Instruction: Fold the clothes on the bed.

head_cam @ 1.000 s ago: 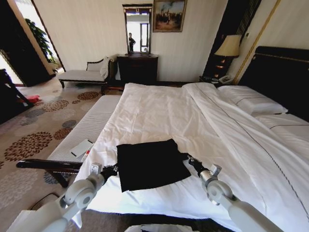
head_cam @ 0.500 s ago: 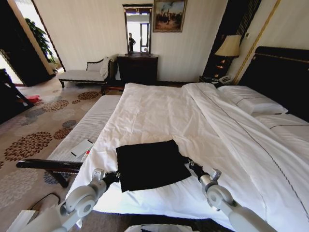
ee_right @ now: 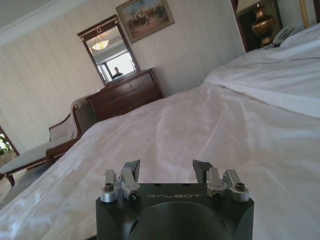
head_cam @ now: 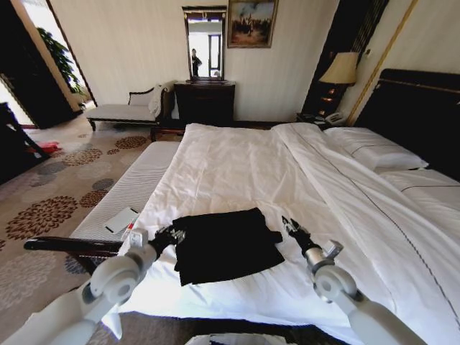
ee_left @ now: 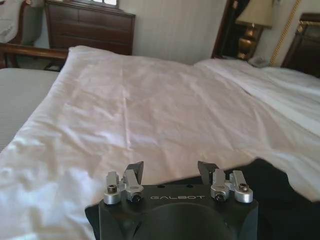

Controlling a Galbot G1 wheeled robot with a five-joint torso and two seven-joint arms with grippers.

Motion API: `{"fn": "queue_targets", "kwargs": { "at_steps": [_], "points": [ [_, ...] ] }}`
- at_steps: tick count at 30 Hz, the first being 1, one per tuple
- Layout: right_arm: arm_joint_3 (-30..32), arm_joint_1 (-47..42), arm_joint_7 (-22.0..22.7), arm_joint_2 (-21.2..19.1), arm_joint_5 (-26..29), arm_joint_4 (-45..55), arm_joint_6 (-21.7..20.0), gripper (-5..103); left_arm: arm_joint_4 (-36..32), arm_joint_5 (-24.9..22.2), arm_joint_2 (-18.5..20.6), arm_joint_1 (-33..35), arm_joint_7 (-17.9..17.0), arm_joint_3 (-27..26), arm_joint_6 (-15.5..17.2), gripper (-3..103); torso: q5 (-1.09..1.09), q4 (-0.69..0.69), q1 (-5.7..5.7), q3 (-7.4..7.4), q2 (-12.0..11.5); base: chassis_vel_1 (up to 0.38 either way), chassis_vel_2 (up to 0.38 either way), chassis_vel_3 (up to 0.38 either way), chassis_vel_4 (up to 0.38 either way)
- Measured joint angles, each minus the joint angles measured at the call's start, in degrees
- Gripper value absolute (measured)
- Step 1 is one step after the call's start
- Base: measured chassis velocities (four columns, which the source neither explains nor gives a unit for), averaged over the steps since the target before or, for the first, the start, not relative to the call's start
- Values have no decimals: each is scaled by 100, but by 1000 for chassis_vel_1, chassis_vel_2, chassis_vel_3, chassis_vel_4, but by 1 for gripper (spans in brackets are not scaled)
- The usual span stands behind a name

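Note:
The clothes, a black T-shirt (head_cam: pixel 226 244), lie as a folded, roughly square bundle on the white duvet near the foot of the bed (head_cam: pixel 237 165). No lettering shows on it. My left gripper (head_cam: pixel 172 233) hovers at the shirt's left edge, open with nothing between its fingers. In the left wrist view that gripper (ee_left: pixel 171 169) is above the duvet, with the black T-shirt (ee_left: pixel 282 200) beside and under it. My right gripper (head_cam: pixel 291 226) hangs just off the shirt's right edge. It is open and empty, and the right wrist view has it (ee_right: pixel 166 167) over bare white duvet (ee_right: pixel 200 130).
A pale upholstered bench (head_cam: pixel 129 188) with a dark wooden arm (head_cam: pixel 72 246) runs along the bed's left side, with a white pad (head_cam: pixel 121 219) on it. Pillows (head_cam: pixel 374 152) and the dark headboard (head_cam: pixel 424 108) are at the right. A dresser (head_cam: pixel 205 100) and chaise (head_cam: pixel 122 111) stand at the far wall.
Both grippers have lifted and moved slightly forward from the shirt's near side edges. The shirt's left edge looks a little more rumpled. The camera has not moved.

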Motion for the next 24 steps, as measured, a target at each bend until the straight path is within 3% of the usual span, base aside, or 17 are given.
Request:
{"fn": "queue_targets", "kwargs": {
  "at_steps": [3,5,7,8,10,12,15,24],
  "points": [
    [-13,274,8,24,64,-168,-10,68,464,-147,-256,-317,-15,43,26,75,-1,0,0,1,0,0,0,0,0],
    [-105,586,18,89,126,-401,-27,79,1183,-305,-752,-641,82,81,152,85,-2,1,2,1,-1,0,0,0,0],
    [-137,661,24,111,131,-455,-30,79,1383,-357,-917,-706,148,81,196,85,-2,1,2,2,-2,0,0,0,0],
    [-212,799,31,160,135,-559,-47,89,1739,-425,-1183,-779,344,79,289,96,-2,0,3,2,-2,0,0,0,0],
    [-295,917,60,200,137,-659,-80,95,2160,-370,-1367,-795,712,77,372,98,-1,-1,2,1,-1,0,0,0,0],
    [-310,940,70,206,137,-680,-90,98,2259,-340,-1389,-789,808,80,385,99,-1,-1,2,1,-1,0,0,0,0],
    [-359,1012,98,232,140,-795,-122,100,2702,-131,-1452,-748,1249,128,344,100,-1,2,1,1,-1,0,0,0,0],
    [-420,1081,162,239,158,-960,-168,100,3139,206,-1611,-615,1532,175,141,100,0,-1,0,0,-1,0,0,0,0]
  ]
}}
